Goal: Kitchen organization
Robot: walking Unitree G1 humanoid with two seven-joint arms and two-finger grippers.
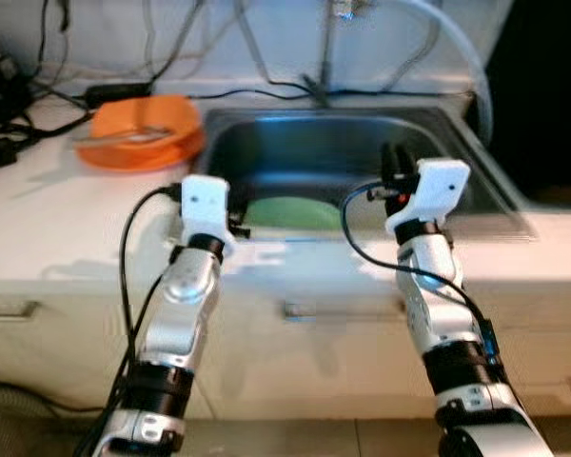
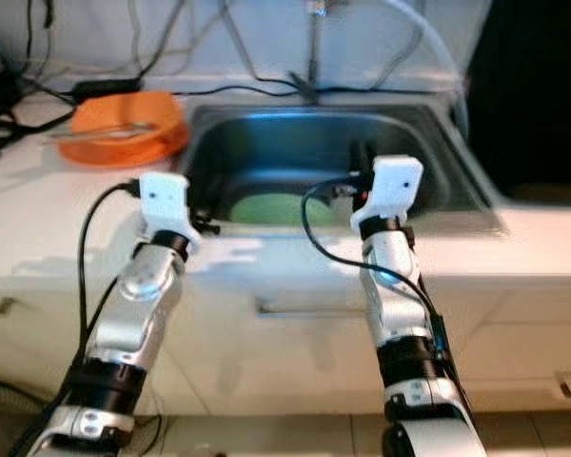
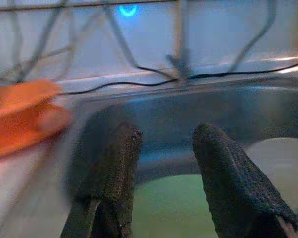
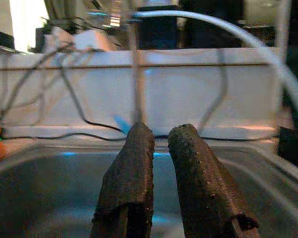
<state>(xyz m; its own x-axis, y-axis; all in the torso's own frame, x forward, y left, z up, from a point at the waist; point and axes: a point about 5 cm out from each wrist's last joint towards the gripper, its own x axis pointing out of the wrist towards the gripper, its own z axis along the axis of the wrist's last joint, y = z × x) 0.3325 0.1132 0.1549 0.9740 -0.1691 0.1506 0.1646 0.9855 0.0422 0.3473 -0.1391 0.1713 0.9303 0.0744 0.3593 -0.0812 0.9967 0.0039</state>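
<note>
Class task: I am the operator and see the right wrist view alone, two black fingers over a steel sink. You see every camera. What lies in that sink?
Observer: A green plate lies on the sink bottom, near the front wall.
Operator: Where is the other arm?
Observer: The left gripper hangs at the sink's front left edge, its fingers apart, above the green plate.
Operator: Anything beside the sink?
Observer: An orange bowl stands on the counter to the sink's left, with a utensil lying across it.
Operator: And my own gripper?
Observer: The right gripper is raised over the sink's front right part, fingers nearly together, holding nothing.
</note>
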